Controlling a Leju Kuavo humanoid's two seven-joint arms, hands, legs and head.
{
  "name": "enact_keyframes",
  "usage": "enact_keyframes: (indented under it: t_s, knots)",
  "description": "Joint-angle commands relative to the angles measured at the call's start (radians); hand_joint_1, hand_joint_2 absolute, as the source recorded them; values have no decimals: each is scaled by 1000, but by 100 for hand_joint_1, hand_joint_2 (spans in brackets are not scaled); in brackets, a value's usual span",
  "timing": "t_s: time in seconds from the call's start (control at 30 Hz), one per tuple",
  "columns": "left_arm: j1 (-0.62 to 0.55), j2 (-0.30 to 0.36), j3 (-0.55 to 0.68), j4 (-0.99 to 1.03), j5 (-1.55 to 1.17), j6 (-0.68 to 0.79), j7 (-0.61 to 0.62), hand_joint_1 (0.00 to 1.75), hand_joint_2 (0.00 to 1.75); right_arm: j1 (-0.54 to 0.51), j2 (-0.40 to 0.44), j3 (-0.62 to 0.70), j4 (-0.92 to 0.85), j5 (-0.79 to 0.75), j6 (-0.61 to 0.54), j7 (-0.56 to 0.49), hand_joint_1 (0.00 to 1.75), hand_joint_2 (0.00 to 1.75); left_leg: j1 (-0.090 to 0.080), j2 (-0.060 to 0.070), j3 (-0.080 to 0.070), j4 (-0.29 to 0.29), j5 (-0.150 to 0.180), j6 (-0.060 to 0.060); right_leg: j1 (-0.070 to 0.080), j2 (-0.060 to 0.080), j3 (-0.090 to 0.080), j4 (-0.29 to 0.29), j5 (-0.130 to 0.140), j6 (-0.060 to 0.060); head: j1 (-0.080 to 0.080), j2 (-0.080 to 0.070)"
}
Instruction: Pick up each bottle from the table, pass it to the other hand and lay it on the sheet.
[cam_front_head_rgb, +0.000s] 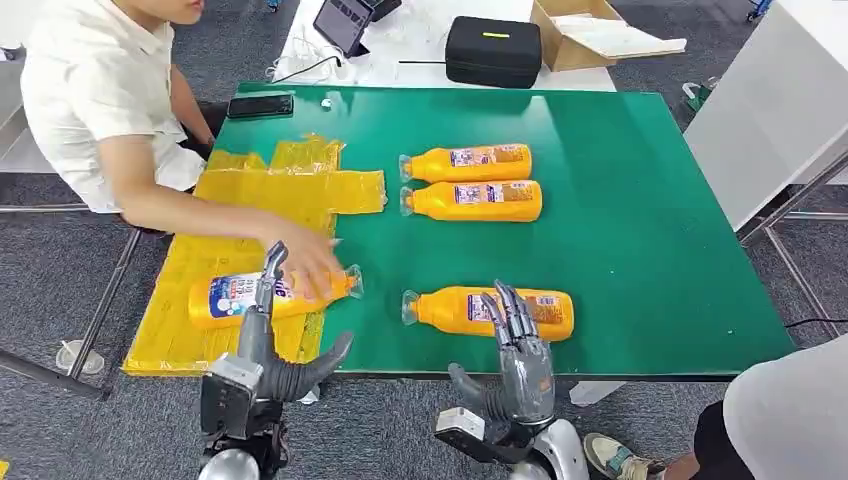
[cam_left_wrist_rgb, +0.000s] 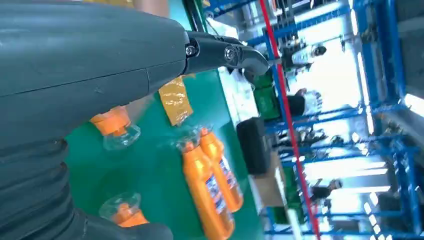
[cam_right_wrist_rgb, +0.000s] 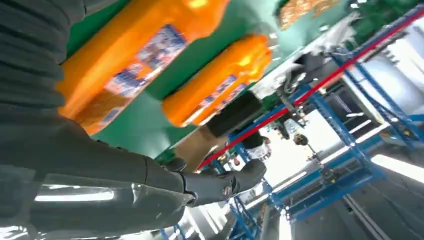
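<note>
Done: we see one bottle (cam_front_head_rgb: 262, 297) lying on the yellow sheet (cam_front_head_rgb: 250, 200), lower left, a person's hand (cam_front_head_rgb: 305, 262) on it.
Left: three bottles (cam_front_head_rgb: 470, 185) on the green table (cam_front_head_rgb: 640, 200).
Hands: our left hand (cam_front_head_rgb: 268, 350) and right hand (cam_front_head_rgb: 515, 350) are spread wide, holding nothing.

R hand (cam_right_wrist_rgb: 150, 185) open, over green table (cam_right_wrist_rgb: 150, 115); nearest orange bottle (cam_right_wrist_rgb: 130, 60) just beyond, two more behind.

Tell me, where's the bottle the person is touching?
In the head view, that bottle lies on the yellow sheet at the table's left, beside the left hand.
</note>
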Motion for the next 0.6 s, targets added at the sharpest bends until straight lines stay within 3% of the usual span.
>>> enact_keyframes:
  t_s: [0.03, 0.17, 0.2, 0.43, 0.47, 0.6]
  knots:
    - [-8, 1, -34, -30, 33, 30, -8, 0, 175, -20, 9, -140, 59, 197, -3, 1, 0, 175, 0, 0, 3, 0, -1, 1, 0, -2, 3, 0, -1, -1, 0, 0]
    - [-8, -8, -22, -28, 64, 40, -6, 0, 175, -23, 0, -182, 64, 261, -3, 26, 0, 175, -1, 0, 8, -1, -2, 2, 0, -2, 8, -1, -3, -2, 0, 0]
    - [-6, -12, -19, -29, 103, 24, 14, 0, 175, -25, -17, -200, 86, 344, -3, 102, 0, 175, -1, 0, 5, -1, -1, 1, 0, -1, 5, -1, -1, -1, 0, 0]
    - [-6, -12, -20, -29, 104, 24, 15, 0, 175, -25, -25, -199, 87, 337, -3, 103, 0, 175, -1, 0, 6, -1, -2, 1, 0, -1, 7, -1, -2, -2, 0, 0]
    - [-4, -14, -21, -24, 116, 25, 36, 0, 175, -23, -40, -199, 90, 387, -3, 148, 0, 175, 0, 1, 4, -1, -1, 1, 0, -1, 5, -1, -1, -1, 0, 0]
    - [-15, -19, -26, 22, 22, 127, 58, 0, 175, -41, -74, -235, 117, 430, -3, 207, 0, 175, -1, 0, 7, -1, -1, 1, 0, -2, 7, -1, -2, -1, 0, 0]
